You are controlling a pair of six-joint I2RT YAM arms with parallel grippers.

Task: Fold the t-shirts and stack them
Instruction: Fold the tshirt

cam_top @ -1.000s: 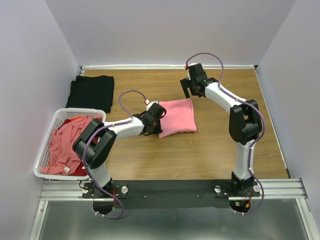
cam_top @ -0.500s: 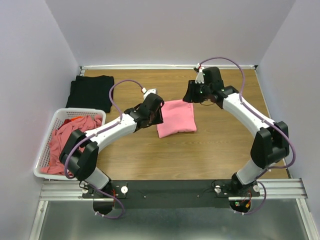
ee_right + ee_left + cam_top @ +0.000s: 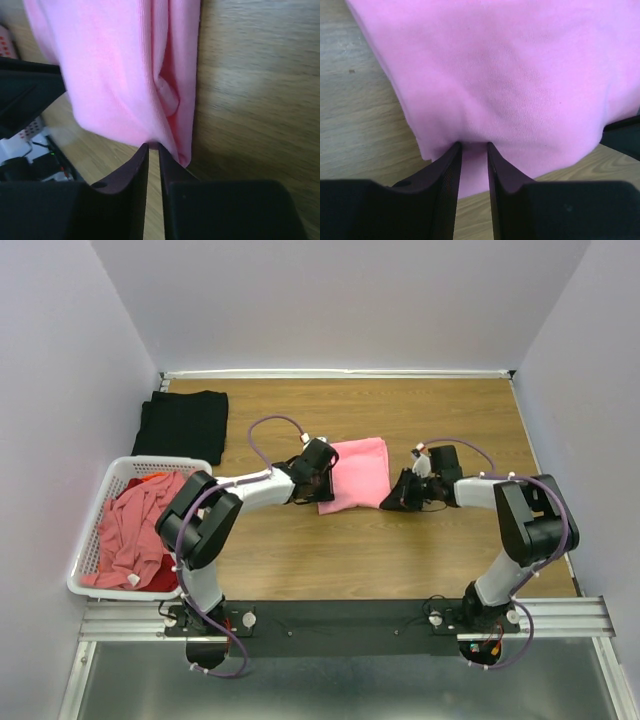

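I see white link tubes and black joint housings on the left arm (image 3: 260, 490) and the right arm (image 3: 480, 490). A thin purple cable (image 3: 272, 419) runs along each. The left gripper (image 3: 474, 146) and right gripper (image 3: 153, 146) have flat black fingers. The black base plate (image 3: 340, 625) carries silver screws.

Nothing here can be read: no writing, label, brand, number or sign shows up in any of the views. The pink t-shirt (image 3: 362, 468) lying on the table (image 3: 450, 420) is plain cloth on every side that can be seen.
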